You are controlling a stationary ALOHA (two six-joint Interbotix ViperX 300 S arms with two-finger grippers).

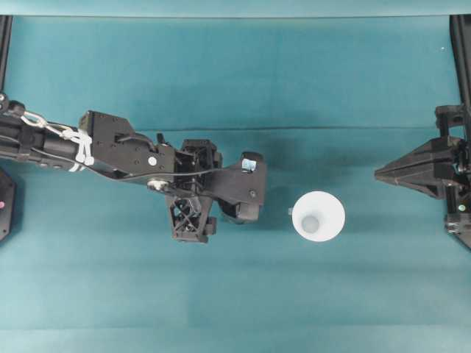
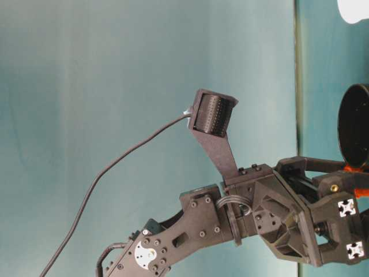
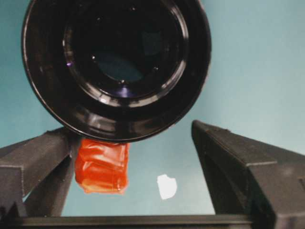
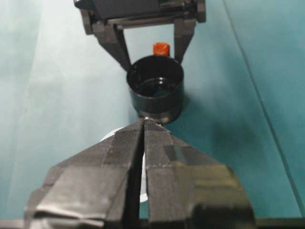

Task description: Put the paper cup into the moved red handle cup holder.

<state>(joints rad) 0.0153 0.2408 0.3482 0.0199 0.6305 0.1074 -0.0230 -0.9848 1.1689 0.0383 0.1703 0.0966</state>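
A teal cloth covers the desk (image 1: 243, 73), with a faint fold line running across it and black frame posts at the far corners.

The paper cup (image 1: 318, 215) stands upright right of centre, mouth up, its axis vertical; its inside is bare down to the greyish base. The red handle cup holder (image 4: 156, 87) stands upright to the left of it, near but apart, also open upward with nothing inside. Its red-orange handle (image 3: 102, 165) points away from the paper cup, toward the left arm.

The left gripper (image 3: 136, 157) is spread wide, a finger (image 3: 33, 160) on each side of the handle. One finger lies just beside the handle, though I cannot tell whether it touches.

The right gripper (image 4: 143, 125) sits well to the right of the cup, its fingers pressed together on nothing.
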